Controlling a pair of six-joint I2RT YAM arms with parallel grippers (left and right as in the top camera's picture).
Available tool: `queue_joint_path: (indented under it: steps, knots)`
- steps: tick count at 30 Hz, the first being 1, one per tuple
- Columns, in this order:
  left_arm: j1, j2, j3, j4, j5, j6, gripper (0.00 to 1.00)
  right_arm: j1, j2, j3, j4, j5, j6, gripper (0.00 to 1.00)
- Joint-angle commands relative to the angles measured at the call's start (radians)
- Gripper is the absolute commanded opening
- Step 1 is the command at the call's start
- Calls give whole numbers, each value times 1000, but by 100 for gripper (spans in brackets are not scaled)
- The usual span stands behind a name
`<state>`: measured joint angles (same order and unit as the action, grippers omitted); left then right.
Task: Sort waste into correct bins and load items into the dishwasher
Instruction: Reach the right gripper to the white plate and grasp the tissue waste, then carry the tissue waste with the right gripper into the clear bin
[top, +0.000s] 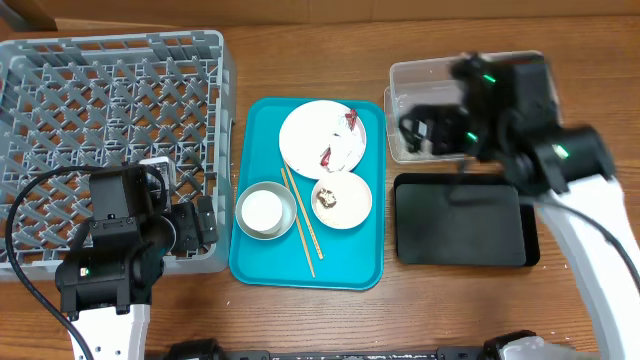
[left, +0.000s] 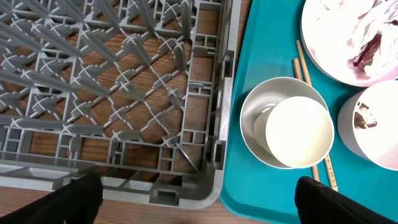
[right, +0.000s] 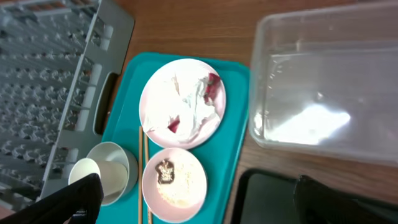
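On the teal tray (top: 305, 265), a white plate (top: 310, 130) holds crumpled white paper with red bits (top: 342, 150). A pinkish bowl (top: 350, 205) holds rice (right: 183, 190) and a brown lump (top: 326, 197). A small white cup (top: 262, 210) lies in the grey metal bowl (top: 283, 228). Two chopsticks (top: 300, 215) lie between the bowls. The grey dish rack (top: 110, 130) is on the left. My left gripper (top: 198, 228) is open and empty at the rack's near right corner (left: 205, 205). My right gripper (top: 425, 130) is open and empty above the clear tub (top: 420, 80).
The flat black tray (top: 460, 220) lies in front of the clear tub, right of the teal tray. The tub looks empty in the right wrist view (right: 329, 81). Bare wooden table surrounds everything.
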<state>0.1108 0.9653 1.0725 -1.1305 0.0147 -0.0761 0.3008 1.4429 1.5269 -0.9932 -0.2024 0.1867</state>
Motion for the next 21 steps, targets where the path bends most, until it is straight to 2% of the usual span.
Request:
queue_joint_path:
  steps: [1, 4, 8, 14, 21]
  knots:
    - [1, 1, 24, 2, 11, -10, 100, 80, 135, 136, -5, 106, 0, 100]
    - [1, 1, 24, 2, 11, -10, 100, 142, 278, 212, 36, 162, 0, 100]
    - [1, 1, 24, 1, 11, -10, 100, 195, 417, 214, 129, 177, 5, 100]
    - [1, 2, 24, 1, 11, -10, 100, 262, 615, 214, 215, 308, 74, 100]
    - [1, 2, 24, 1, 11, -10, 100, 289, 734, 214, 301, 304, 181, 100]
